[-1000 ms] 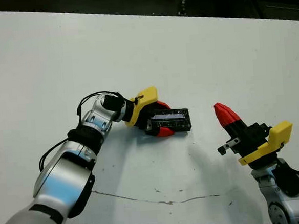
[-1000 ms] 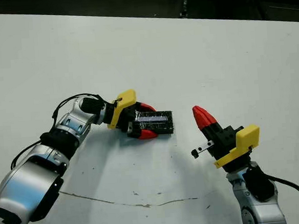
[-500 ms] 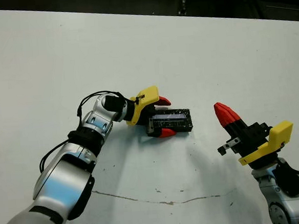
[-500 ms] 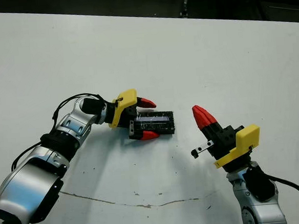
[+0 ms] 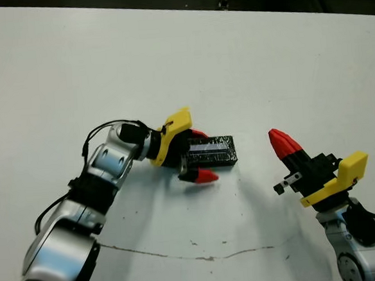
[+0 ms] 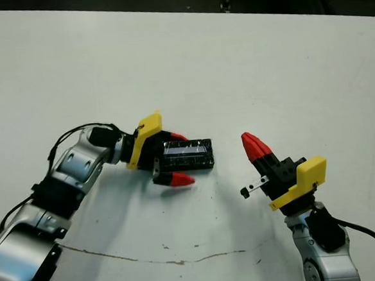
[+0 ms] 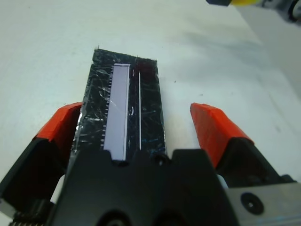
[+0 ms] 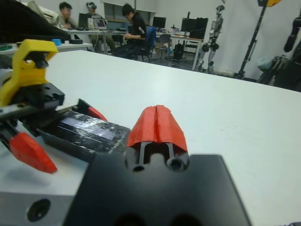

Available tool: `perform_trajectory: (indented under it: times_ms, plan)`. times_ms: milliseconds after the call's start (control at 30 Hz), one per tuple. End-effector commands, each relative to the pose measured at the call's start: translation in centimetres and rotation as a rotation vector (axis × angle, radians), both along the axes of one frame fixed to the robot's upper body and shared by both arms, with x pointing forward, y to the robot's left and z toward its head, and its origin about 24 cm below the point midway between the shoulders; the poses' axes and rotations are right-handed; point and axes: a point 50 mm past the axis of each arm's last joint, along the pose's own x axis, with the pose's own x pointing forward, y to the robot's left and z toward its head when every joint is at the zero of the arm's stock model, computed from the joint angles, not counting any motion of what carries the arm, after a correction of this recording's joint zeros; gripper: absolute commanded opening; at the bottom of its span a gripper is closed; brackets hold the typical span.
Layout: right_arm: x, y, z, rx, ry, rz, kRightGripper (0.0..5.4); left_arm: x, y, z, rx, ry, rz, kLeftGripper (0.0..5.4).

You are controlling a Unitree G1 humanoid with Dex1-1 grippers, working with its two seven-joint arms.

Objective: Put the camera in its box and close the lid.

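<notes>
Now we see the table [image 5: 284, 56], and the lid [image 5: 209, 152] sits on the box near the middle, a bit toward the front edge. Our left gripper [image 5: 197, 156] is spread wide around it. Our right gripper [image 5: 284, 143] is pinched together, holding nothing, apart from it.

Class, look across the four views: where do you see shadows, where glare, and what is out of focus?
Eye views: soft shadows fall on the table beside the left gripper and right gripper. Left wrist view: glare streaks on the lid's wrinkly top. Right wrist view: people beyond the table are blurred.
</notes>
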Motion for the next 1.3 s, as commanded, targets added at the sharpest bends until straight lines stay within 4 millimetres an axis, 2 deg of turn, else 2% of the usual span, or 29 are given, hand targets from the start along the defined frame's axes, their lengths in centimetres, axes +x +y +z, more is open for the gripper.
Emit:
perform_trajectory:
  times_ms: [33,233,533,700,833,1000,1133,1300]
  plan:
    - [-0.1,-0.2,-0.2,-0.005,0.003,-0.001,0.00,-0.6,1.5,1.0,-0.022,-0.033,-0.007,5.39]
    - [-0.1,-0.2,-0.2,-0.009,-0.001,-0.001,0.00,0.0,5.0,2.4,-0.005,-0.086,0.105,5.39]
    - [-0.1,-0.3,-0.1,-0.007,0.004,-0.002,0.00,0.3,10.7,3.2,0.080,-0.204,0.335,5.39]
    - [-0.1,-0.3,-0.1,-0.012,0.006,0.000,0.00,0.0,12.7,3.6,0.068,-0.257,0.430,5.39]
    - [-0.1,-0.3,-0.1,-0.001,0.010,0.006,0.00,-0.9,12.1,4.2,-0.113,-0.285,0.579,5.39]
    - [-0.1,-0.3,-0.1,-0.016,-0.001,-0.006,0.00,-2.9,8.9,4.4,-0.428,-0.310,0.756,4.79]
    - [-0.1,-0.5,-0.1,-0.013,-0.003,-0.015,0.00,-4.7,5.6,4.8,-0.571,-0.285,0.739,4.22]
    - [-0.1,-0.6,-0.1,-0.009,-0.003,-0.031,0.00,-6.4,1.8,5.4,-0.613,-0.235,0.707,3.42]
